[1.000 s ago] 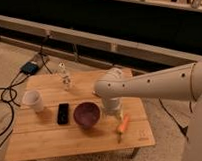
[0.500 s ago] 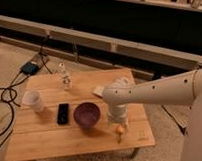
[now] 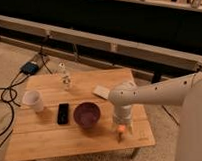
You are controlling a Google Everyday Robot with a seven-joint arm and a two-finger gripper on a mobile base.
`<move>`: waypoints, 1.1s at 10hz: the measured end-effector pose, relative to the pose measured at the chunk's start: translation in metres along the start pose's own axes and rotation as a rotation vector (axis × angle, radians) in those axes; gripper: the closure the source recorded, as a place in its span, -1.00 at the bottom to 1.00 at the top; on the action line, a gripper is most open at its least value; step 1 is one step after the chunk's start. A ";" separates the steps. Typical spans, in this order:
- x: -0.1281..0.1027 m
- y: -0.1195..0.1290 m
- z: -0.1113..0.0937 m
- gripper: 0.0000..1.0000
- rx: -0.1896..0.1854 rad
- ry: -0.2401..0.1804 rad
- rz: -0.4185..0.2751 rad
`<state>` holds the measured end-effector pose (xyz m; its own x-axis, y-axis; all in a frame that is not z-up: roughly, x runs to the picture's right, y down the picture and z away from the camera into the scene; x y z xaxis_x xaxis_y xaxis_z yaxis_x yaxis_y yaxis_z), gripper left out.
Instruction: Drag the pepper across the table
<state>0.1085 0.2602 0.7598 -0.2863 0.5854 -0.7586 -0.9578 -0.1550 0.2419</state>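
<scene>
Dim warm light; beige carpet all round, a long pale ledge under dark panelling at 12 o'clock, black cables at 9 o'clock; the gripper hangs at 5 o'clock

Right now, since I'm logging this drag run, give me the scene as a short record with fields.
gripper: gripper low over the pepper, near the table's front right edge
pepper: small slender orange pepper, lying flat, partly hidden under the gripper
table: low light wooden plank table
left of pepper: dark purple round bowl, then black phone-like slab
far left: white cup
back: small clear bottle; flat white card
</scene>
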 end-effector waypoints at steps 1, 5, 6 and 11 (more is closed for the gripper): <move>0.000 0.001 0.004 -0.30 0.001 0.009 -0.001; -0.003 0.003 0.012 -0.30 0.006 0.027 -0.007; -0.003 0.003 0.012 -0.30 0.006 0.027 -0.007; -0.003 0.003 0.012 -0.30 0.006 0.027 -0.007</move>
<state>0.1069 0.2673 0.7695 -0.2801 0.5649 -0.7762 -0.9597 -0.1461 0.2400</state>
